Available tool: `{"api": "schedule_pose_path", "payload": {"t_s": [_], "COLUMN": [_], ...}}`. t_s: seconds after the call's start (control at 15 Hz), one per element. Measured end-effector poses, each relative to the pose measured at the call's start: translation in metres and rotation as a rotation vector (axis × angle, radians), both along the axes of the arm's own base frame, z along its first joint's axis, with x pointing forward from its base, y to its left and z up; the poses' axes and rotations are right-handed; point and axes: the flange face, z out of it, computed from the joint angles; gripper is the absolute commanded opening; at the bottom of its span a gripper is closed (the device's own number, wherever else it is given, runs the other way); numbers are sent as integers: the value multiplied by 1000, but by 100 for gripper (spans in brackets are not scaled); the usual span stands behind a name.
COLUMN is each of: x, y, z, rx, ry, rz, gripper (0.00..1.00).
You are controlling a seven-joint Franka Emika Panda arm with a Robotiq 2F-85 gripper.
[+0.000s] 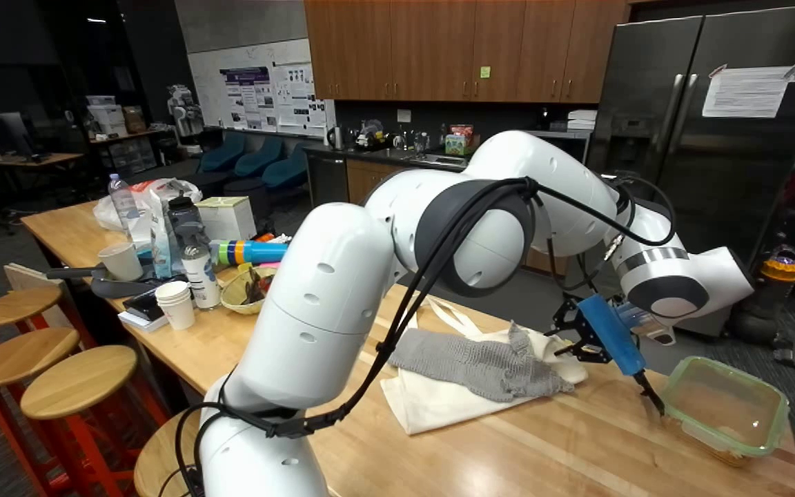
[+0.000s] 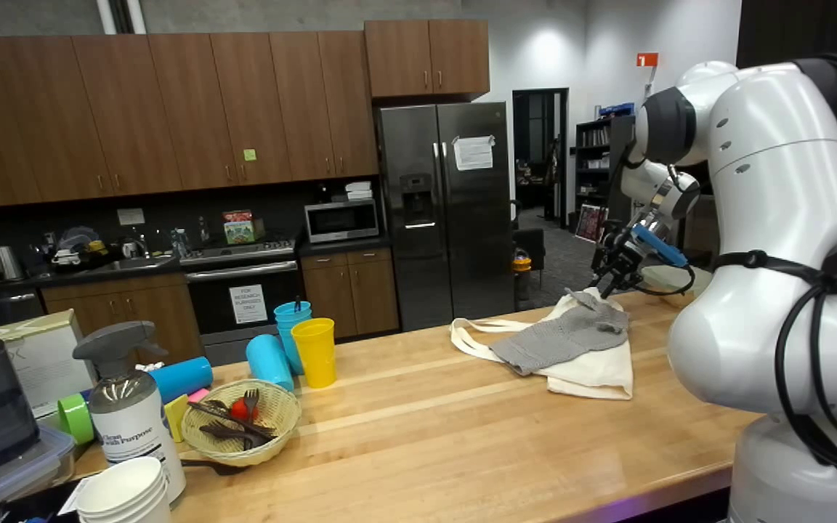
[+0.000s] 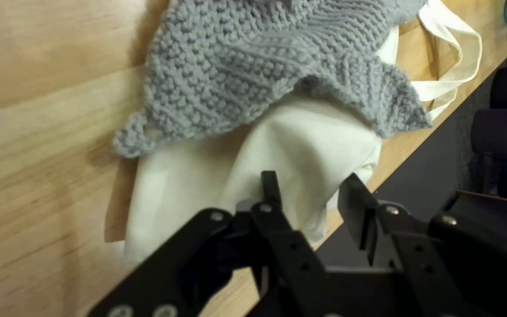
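In the wrist view I saw my claw (image 3: 311,187), fingers apart, beside the bag (image 3: 183,189); I couldn't tell whether they touched. The cloth (image 3: 244,75) lay rumpled across the bag on the table (image 3: 38,154).

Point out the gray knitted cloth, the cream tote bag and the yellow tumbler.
Gray knitted cloth (image 3: 253,66), in the wrist view: middle of its knit face.
Cream tote bag (image 2: 596,374), in an exterior view: fabric showing beyond the cloth.
Yellow tumbler (image 2: 315,356), in an exterior view: middle of its outer wall.
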Motion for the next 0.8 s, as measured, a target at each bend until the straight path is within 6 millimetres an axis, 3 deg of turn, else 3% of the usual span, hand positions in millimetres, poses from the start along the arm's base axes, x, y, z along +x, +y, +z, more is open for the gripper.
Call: {"api": "schedule_pose_path", "payload": {"t_s": [0.27,0.33,0.4,0.47,0.6,0.8], "x": [-3,-5,-6,-8,-9,-10], "y": [2,3,3,3,2,1], "z": [-16,-21,-26,-30,-36,-41], "rx": [-14,-20,-26,-33,-51,-80], "ry": [-34,-43,-50,-54,-61,-74], "rz": [35,41,46,47,41,32], "gripper": [100,100,92,67,61,36]}}
